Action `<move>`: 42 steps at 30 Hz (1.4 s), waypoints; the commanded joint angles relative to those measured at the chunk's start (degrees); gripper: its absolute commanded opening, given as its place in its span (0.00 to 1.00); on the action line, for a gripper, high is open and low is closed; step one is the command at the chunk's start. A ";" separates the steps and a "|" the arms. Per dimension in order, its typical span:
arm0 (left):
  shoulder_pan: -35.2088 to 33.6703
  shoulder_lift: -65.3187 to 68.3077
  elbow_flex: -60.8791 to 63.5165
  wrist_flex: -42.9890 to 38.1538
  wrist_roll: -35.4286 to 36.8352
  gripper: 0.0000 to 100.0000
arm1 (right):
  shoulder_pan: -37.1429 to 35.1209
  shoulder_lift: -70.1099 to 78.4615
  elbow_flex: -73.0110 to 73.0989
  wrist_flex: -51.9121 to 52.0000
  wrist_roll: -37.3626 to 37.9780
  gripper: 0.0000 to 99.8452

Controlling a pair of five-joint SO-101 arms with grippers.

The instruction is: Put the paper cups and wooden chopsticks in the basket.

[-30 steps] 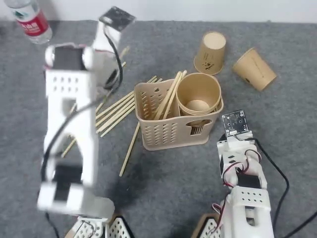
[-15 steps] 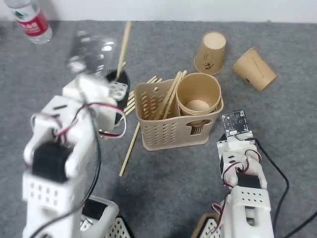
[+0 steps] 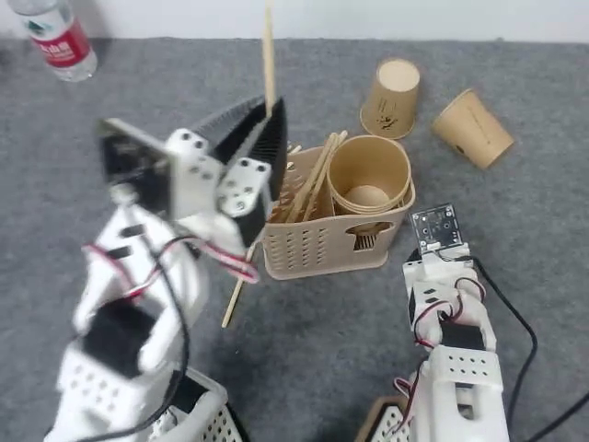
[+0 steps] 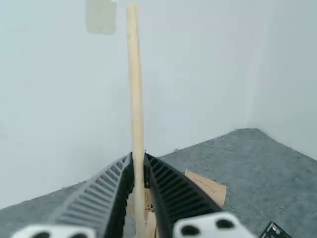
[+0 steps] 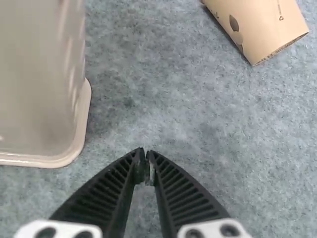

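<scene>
One grey desk (image 3: 322,368) carries everything. Two arms stand over it: the left arm (image 3: 138,304) fills the left half of the high view, its left hand (image 3: 269,115) raised beside the basket's left edge and clenched on a single wooden chopstick (image 4: 133,74) that points straight up past the fingertips. The right arm (image 3: 451,350) sits at the lower right, its right hand (image 5: 145,152) closed on nothing, low over the desk just beside the basket's wall. The basket (image 3: 313,244) stands at centre; stacked paper cups (image 3: 368,175) fill its right compartment and several chopsticks (image 3: 313,175) lean in its left one. A plastic bottle (image 3: 57,37) lies at the upper left. Two loose cups rest at the upper right, one (image 3: 391,97) nearer the basket, the other (image 3: 472,127) on its side. One loose chopstick (image 3: 237,295) lies by the basket's lower left corner.
</scene>
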 commanded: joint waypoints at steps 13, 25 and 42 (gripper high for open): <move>3.52 -1.58 25.36 -29.27 -5.19 0.08 | -0.22 -0.84 -0.26 -1.27 0.70 0.01; -17.14 -12.57 21.67 -1.32 -5.54 0.12 | -0.04 -0.84 -0.26 -1.27 0.70 0.01; -38.86 36.31 -7.78 30.33 -44.40 0.12 | -0.04 -0.84 -0.26 -1.19 0.70 0.01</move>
